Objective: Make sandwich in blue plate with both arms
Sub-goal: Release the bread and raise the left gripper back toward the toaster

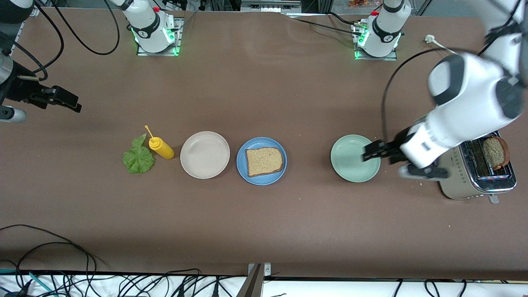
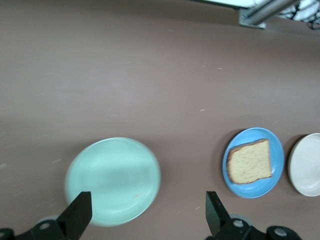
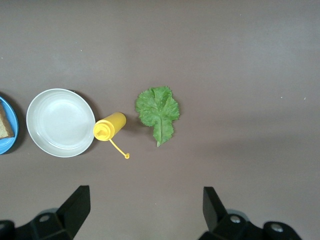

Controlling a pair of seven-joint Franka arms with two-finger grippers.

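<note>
A brown bread slice [image 1: 264,161] lies on the blue plate [image 1: 243,170] at the table's middle; both show in the left wrist view, slice [image 2: 249,161] and plate [image 2: 254,187]. A second bread slice [image 1: 495,152] stands in the toaster [image 1: 466,181] at the left arm's end. The green lettuce leaf [image 1: 139,158] lies on the table toward the right arm's end, also in the right wrist view [image 3: 158,113]. My left gripper [image 1: 366,154] is open and empty over the pale green plate [image 1: 350,165]. My right gripper [image 1: 74,105] is open and empty, up over bare table at the right arm's end.
A yellow squeeze bottle [image 1: 161,148] lies beside the lettuce. A beige plate [image 1: 205,155] sits between the bottle and the blue plate. Cables run along the table edge nearest the front camera.
</note>
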